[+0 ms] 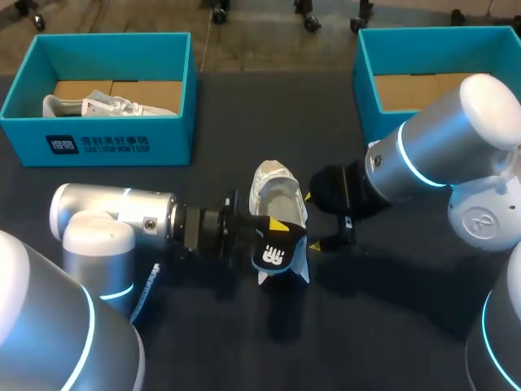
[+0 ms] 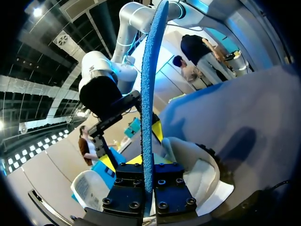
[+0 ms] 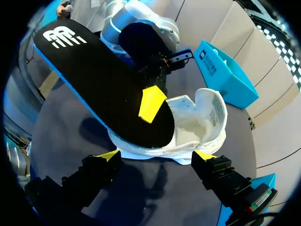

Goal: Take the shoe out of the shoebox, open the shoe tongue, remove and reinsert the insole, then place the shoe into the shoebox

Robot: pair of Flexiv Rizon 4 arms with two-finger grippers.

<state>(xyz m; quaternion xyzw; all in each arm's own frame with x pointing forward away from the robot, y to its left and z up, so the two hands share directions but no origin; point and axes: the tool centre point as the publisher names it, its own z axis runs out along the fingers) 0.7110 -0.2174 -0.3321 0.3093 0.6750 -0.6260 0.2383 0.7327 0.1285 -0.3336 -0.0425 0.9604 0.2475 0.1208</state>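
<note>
The teal shoebox (image 1: 368, 98) sits well apart at the right of the table (image 1: 244, 350); the white shoe (image 1: 275, 189) lies mid-table just beyond the spread fingers of the right gripper (image 3: 157, 155), while the left gripper (image 1: 277, 232) pinches the insole (image 3: 103, 89), its toe end dipping into the shoe's opening

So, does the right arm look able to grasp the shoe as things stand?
Probably yes: the right gripper is open just short of the shoe, nothing between; the insole in the left gripper stands over its opening.
</note>
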